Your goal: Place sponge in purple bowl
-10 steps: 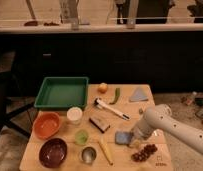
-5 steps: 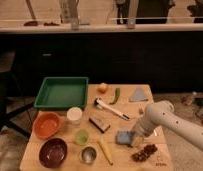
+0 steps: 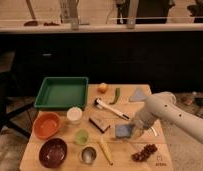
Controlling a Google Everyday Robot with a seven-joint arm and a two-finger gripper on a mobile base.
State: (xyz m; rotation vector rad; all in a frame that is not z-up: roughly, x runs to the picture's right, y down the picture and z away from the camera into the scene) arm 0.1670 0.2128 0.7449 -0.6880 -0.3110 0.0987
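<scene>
The gripper [image 3: 137,131] sits at the sponge's [image 3: 123,131] edge (gripping or not, I cannot tell), and the purple bowl [image 3: 53,152] lies well apart on the sponge's opposite side.

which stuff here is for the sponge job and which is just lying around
For the job: sponge, purple bowl, gripper right beside the sponge.
Lying about: green tray, orange bowl, white cup, metal cup, grapes.
</scene>
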